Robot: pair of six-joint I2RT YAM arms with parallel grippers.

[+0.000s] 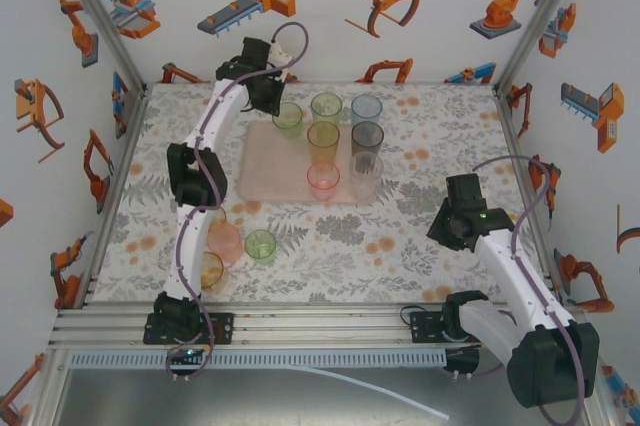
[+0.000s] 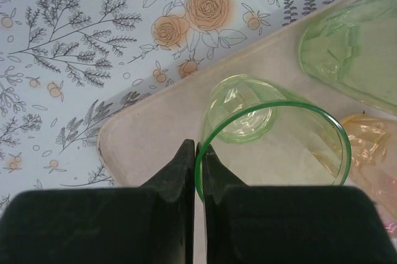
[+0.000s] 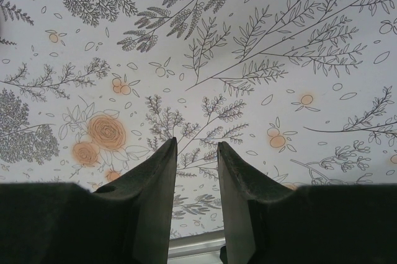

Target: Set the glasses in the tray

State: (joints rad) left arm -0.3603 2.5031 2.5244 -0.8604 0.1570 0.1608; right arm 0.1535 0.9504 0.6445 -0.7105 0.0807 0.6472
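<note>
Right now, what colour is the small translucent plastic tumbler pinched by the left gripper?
The tumbler is green, shown best in the left wrist view.

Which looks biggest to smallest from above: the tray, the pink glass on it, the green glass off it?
1. Tray, clearly the largest.
2. Pink glass and green glass: they look about the same size, so I won't rank them.
</note>
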